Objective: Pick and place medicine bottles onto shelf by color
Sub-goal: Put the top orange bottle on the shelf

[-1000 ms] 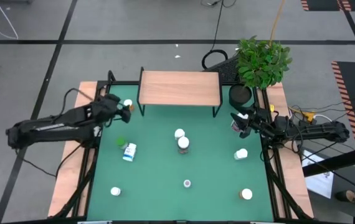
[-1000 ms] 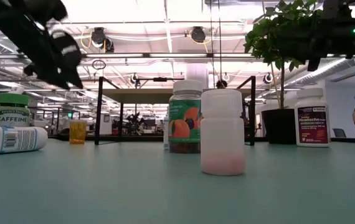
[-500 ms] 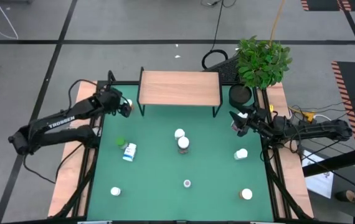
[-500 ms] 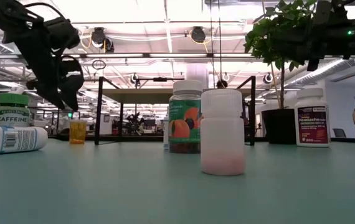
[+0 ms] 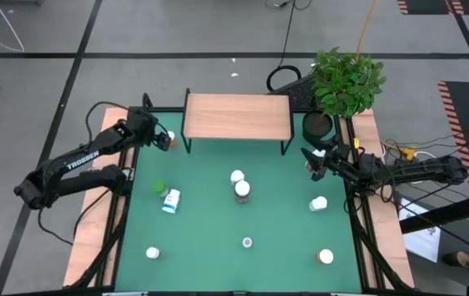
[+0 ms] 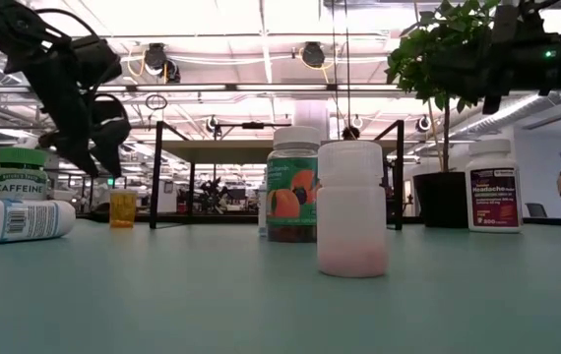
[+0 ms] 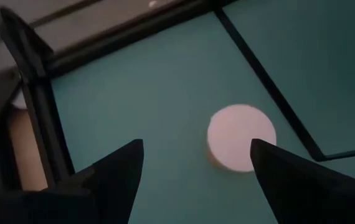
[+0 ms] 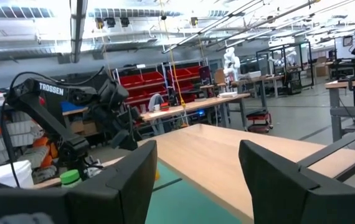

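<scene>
High view: shelf (image 5: 237,116) at far edge of green surface (image 5: 210,222), top bare, nothing sorted onto it yet. Ten bottles counted on the surface: orange bottle (image 5: 169,136) by the shelf's left leg, green-capped one (image 5: 160,187), blue-labelled one (image 5: 170,200) lying on its side, six white-topped ones scattered, one more (image 5: 312,167) under the right gripper (image 5: 313,160). Left gripper (image 5: 163,141) just beside the orange bottle, likely lined up to pick it.

Low view: seven bottles clearly told, an eighth partly hidden behind the gummy jar (image 6: 293,197). Left gripper raised above the orange bottle (image 6: 123,209), not touching. Red-labelled bottle (image 6: 492,185) upright on the surface.

Left wrist view: fingers wide apart, empty; white cap (image 7: 241,137) below, nearer one finger than centred. Probably needs centring before descent.

Right wrist view: fingers spread, nothing between; aimed across the shelf top (image 8: 227,155), probably waiting its turn.
</scene>
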Robot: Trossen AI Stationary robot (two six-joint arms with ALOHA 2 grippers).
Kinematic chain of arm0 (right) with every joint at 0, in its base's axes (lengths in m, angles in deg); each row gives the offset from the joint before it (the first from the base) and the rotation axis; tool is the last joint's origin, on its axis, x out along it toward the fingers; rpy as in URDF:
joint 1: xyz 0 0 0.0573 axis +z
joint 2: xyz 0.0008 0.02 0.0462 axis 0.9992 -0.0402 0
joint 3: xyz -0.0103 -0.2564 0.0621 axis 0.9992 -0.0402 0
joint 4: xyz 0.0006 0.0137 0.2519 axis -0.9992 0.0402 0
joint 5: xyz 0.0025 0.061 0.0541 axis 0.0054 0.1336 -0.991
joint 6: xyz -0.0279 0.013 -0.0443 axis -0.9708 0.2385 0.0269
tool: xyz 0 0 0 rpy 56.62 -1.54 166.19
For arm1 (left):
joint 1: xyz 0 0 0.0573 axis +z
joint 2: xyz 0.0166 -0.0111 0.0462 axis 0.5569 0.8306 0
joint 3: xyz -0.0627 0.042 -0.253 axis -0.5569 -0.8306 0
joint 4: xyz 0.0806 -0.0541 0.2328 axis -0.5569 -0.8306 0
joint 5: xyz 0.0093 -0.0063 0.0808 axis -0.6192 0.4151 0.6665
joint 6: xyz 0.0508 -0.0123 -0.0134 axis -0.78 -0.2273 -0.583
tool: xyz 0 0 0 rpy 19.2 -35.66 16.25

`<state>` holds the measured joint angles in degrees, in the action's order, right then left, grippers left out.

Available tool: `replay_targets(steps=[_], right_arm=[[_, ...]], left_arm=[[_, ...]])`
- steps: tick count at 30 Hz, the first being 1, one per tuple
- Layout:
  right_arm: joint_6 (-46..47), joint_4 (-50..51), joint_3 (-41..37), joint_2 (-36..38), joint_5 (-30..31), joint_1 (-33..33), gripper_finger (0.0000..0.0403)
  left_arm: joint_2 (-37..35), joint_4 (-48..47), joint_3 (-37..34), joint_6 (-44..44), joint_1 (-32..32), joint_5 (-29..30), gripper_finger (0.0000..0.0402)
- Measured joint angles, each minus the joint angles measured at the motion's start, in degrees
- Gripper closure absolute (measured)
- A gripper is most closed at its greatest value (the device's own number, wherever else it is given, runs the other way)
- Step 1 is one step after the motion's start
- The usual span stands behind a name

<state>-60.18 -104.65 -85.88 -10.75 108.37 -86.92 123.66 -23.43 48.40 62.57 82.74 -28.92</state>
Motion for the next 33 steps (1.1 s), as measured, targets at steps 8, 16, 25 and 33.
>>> replay_targets(steps=[8, 16, 25, 33], right_arm=[[0.0, 0.0, 0.0, -1.8, 0.0, 0.0, 0.0178], [-0.1, 0.0, 0.0, -2.1, 0.0, 0.0, 0.0178], [-0.1, -0.9, 0.0, -2.1, -0.2, 0.0, 0.0178], [-0.4, -0.9, 0.0, -2.1, -0.2, 0.0, 0.0178]], left_arm=[[0.0, 2.0, 0.0, -3.7, 0.2, -3.6, 0.0102], [1.3, 3.9, 0.0, -4.9, 0.2, -5.1, 0.0059], [9.8, 6.5, 0.0, -6.7, 0.2, -6.7, 0.0032], [13.5, 7.6, 0.0, -7.2, 0.2, -6.7, 0.0034]])
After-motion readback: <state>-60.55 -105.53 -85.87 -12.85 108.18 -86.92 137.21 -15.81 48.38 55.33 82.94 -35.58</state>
